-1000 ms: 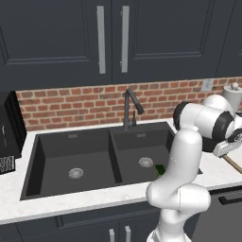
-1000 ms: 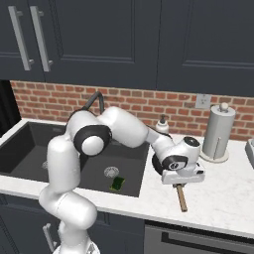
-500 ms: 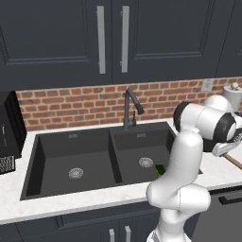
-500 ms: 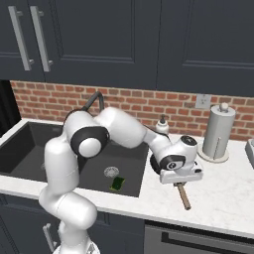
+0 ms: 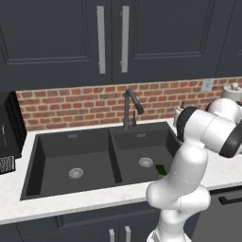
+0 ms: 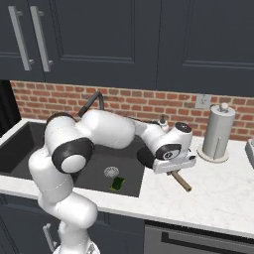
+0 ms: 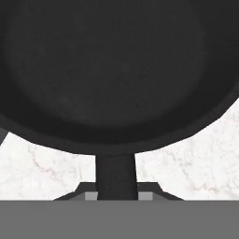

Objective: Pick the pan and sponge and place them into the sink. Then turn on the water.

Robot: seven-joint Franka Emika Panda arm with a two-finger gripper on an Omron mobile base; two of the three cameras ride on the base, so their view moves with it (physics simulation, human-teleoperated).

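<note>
Left base view, sink (image 5: 33, 156): black double basin, silver drains in both halves; dark faucet (image 5: 131, 106) at 12 o'clock of the divider, with no stream that I can see.
Left base view, sponge (image 5: 161, 168): green, lying in the right basin at about 4 o'clock of its drain, partly behind the white arm.
Right base view, gripper (image 6: 173, 169): low over the marble counter (image 6: 218, 198), at 3 o'clock of the sink, just past its right rim.
Right base view, pan: a brown handle end pokes out from under the hand toward 5 o'clock; the bowl itself I cannot make out here.
Right base view, sponge: in the basin at 5 o'clock of the drain.
Hand view, pan (image 7: 116, 65): black bowl at 12 o'clock, its dark handle running down to 6 o'clock between the finger tips.
Hand view, pincer: clenched on the pan's handle, marble counter beneath.
Progress, done: the sponge is in the sink.
Progress, in hand: the pan looks grasped but is not yet over the basin.
Progress, left: carry the pan to the sink, release it, then open the faucet.
</note>
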